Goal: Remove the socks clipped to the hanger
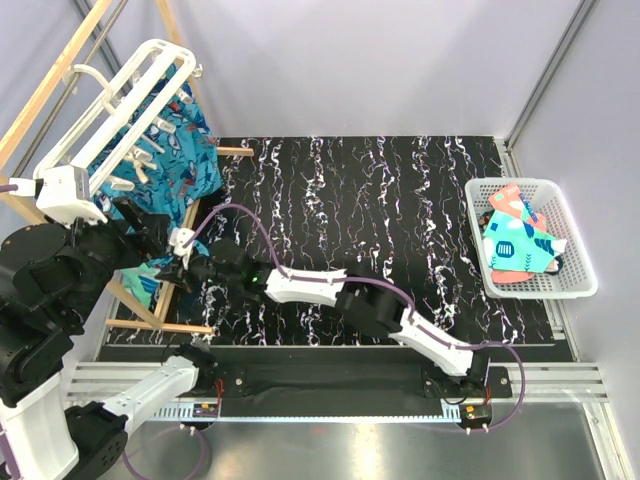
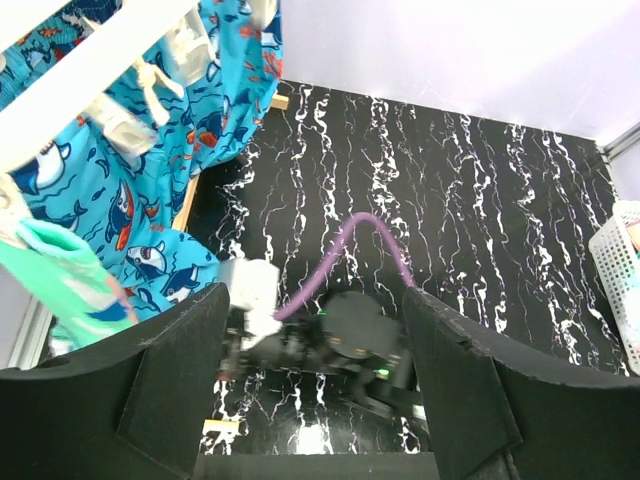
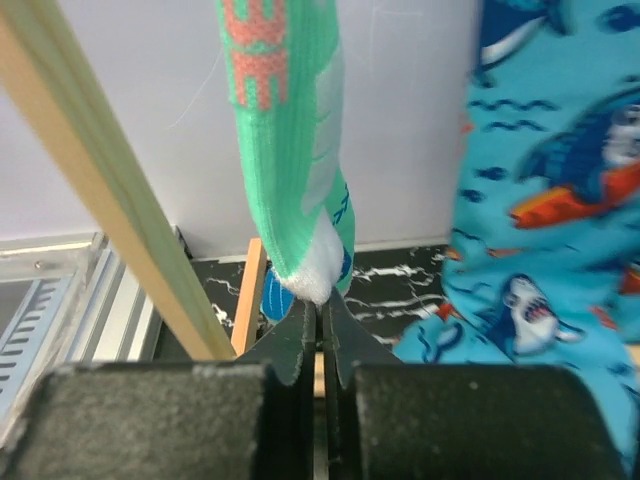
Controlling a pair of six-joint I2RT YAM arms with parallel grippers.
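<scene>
The white hanger (image 1: 120, 95) hangs tilted at the far left with its clips (image 2: 185, 55) dangling. A large blue shark-patterned cloth hangs from it and also shows in the left wrist view (image 2: 150, 200). A mint-green sock (image 3: 290, 170) with coral marks and a white toe hangs down, also seen in the left wrist view (image 2: 60, 275). My right gripper (image 3: 322, 310) is shut, its tips pinching the white toe from below; in the top view it (image 1: 172, 262) sits under the hanger. My left gripper (image 2: 315, 400) is open and empty above the right wrist.
A wooden pole frame (image 3: 100, 190) stands around the hanger, its rails (image 1: 170, 325) low on the left. A white mesh basket (image 1: 575, 285) at the far right holds coral and teal socks (image 1: 520, 245). The right arm (image 1: 380, 310) stretches across the black marbled table.
</scene>
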